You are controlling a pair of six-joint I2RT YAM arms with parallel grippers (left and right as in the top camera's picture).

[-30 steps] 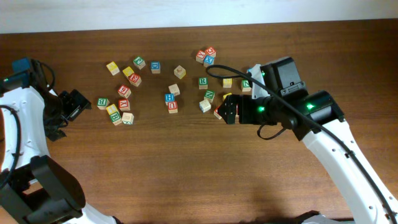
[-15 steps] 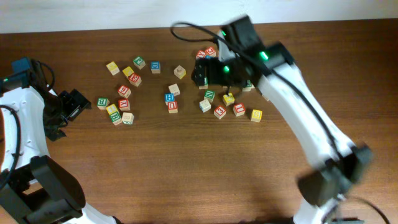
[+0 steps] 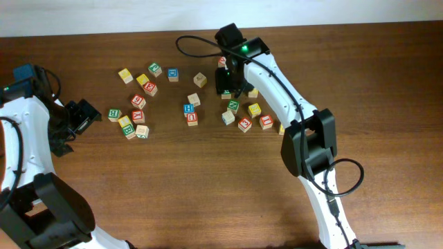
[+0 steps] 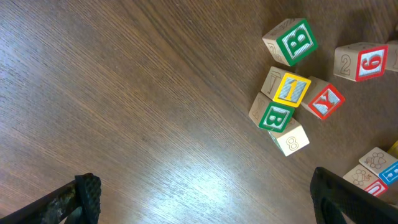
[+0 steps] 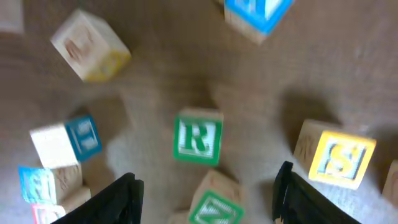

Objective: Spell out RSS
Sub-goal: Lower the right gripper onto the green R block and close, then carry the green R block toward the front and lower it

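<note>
Wooden cubes (image 3: 138, 102) lie scattered loose over the table (image 3: 208, 187) in the overhead view. No row of three is laid out anywhere, so I judge the spelling not begun. Right claw (image 3: 227, 86) sits over the middle cluster and covers what is under it; its jaw state is not readable from here. One yellow cube (image 3: 255, 109) lies near that cluster, letter too small to read. Left claw (image 3: 83, 114) is at the table's left side, apart from the cubes. Left wrist view: left claw jaws spread wide, nothing between them, bare wood beneath. B cube (image 4: 292, 40) and its neighbours lie ahead, none needed. Right wrist view (blurred): right claw jaws stand apart, gripping nothing. R cube (image 5: 198, 138) rests on the table, green-and-white face up, ahead of the two fingers (image 5: 124, 199) and touched by neither. S cube (image 5: 340, 158), yellow, lies to its right, apart from it. N cube (image 5: 214, 202) is just below R. Second S not found in any view. Left to do, by my judgement: grasp and place R, then both S cubes.
</note>
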